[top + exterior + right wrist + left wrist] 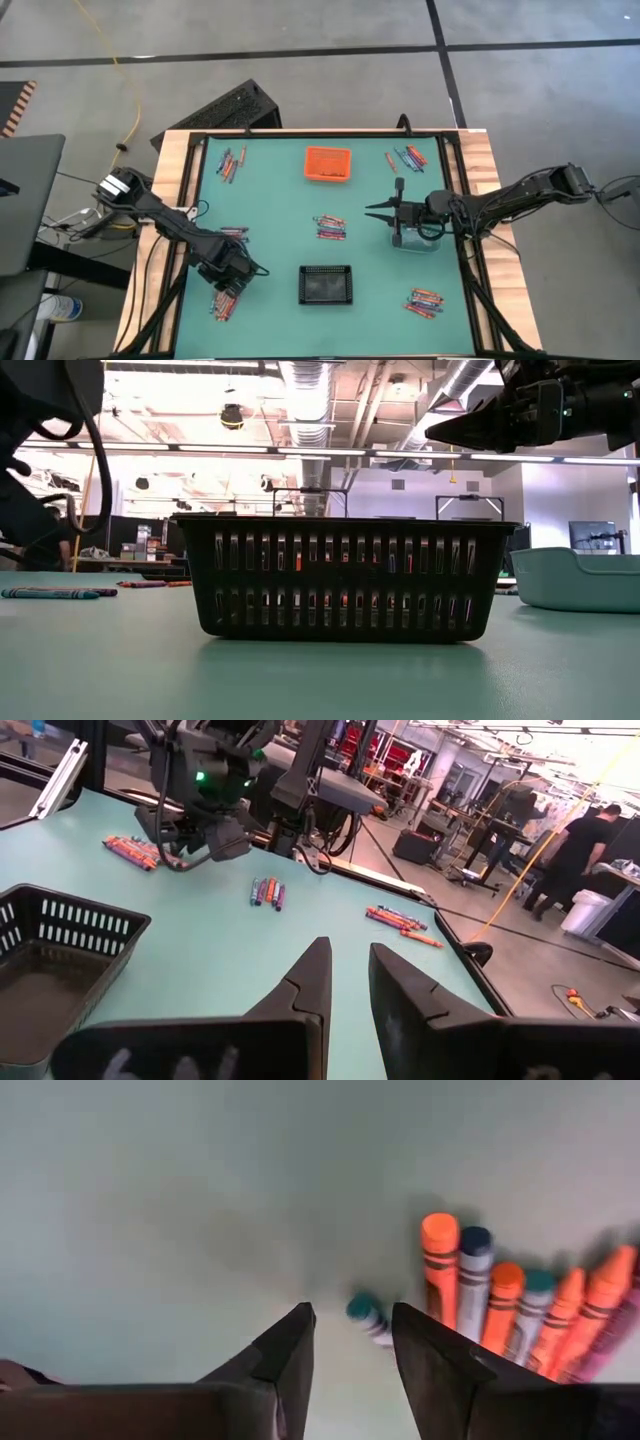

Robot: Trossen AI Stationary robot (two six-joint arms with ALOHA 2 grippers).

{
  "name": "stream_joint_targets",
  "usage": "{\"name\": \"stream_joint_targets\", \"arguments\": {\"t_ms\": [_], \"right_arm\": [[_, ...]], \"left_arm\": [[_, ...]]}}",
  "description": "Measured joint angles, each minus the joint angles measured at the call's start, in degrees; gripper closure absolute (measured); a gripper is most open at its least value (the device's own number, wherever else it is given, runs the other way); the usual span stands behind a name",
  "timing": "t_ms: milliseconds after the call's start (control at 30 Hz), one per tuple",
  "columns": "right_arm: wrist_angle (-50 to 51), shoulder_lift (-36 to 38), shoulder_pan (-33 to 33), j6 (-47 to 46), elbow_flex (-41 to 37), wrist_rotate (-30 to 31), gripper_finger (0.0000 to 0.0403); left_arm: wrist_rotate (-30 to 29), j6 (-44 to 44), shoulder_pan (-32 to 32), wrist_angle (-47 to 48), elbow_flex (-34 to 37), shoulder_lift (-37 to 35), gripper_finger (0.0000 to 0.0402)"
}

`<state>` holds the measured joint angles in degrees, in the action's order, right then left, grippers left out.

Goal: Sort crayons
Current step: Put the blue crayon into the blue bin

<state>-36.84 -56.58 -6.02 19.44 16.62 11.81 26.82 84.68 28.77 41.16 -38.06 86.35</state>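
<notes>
Six loose clusters of crayons [331, 228] lie across the green table [270, 190]: upper left, upper right, centre, left of centre, lower left and lower right of the high view. An orange bin [327, 163] sits at upper centre, a black bin [326, 285] at lower centre, and a pale teal bin [578, 578] shows at the right edge of the low view.

The left gripper [243, 276] is down at the lower-left cluster. In its wrist view the jaws stand apart with a teal-tipped crayon [366, 1316] between them, not yet clamped; orange, grey-blue and pink crayons lie just beside the fingers [437, 1365].

The right gripper [378, 211] hangs above the table at centre right, over the teal bin, jaws parted narrowly and holding nothing.

People stand in the room behind.
</notes>
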Motion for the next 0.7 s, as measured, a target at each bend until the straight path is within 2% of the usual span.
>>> {"name": "stream_joint_targets", "arguments": {"t_ms": [200, 400, 700], "right_arm": [[0.2, 0.0, 0.0, 0.0, 0.0, 0.0, 0.033], [0.3, 0.0, 0.0, 0.0, 0.0, 0.0, 0.033], [0.8, 0.0, 0.0, 0.0, 0.0, 0.0, 0.033]], "left_arm": [[3.7, -3.9, -0.2, -1.0, -0.4, 4.6, 0.0277], [4.6, -6.1, -1.0, -2.3, -0.1, 5.3, 0.028], [4.9, -9.1, -2.1, -2.7, -0.1, 5.4, 0.033]]}}
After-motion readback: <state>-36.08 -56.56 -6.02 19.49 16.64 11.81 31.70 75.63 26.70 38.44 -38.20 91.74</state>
